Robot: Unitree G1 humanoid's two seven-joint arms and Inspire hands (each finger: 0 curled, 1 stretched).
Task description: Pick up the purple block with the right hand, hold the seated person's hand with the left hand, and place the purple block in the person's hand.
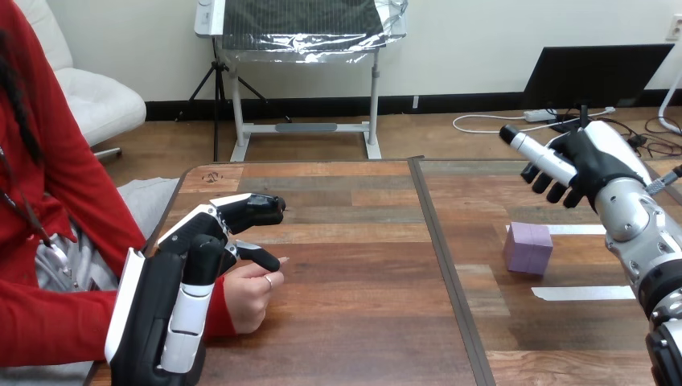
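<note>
Sitting on wood-plank table [362, 322]: boxy purple block [528, 248] | right hand [591, 165] mostly closed, empty | left hand [201, 249] unclear

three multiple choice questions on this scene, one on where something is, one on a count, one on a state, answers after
1. Where is the purple block?
A) in the person's hand
B) on the right part of the table
C) in the left hand

2. How many white tape strips lie by the block?
A) one
B) two
C) four

3. How is the right hand placed?
A) flat on the table
B) resting on the block
C) raised, apart from the block

Answers:
1 B: the block sits on the wood with no hand on it.
2 B: one strip lies behind the block and one in front.
3 C: bare table shows between the hand and the block.
</note>
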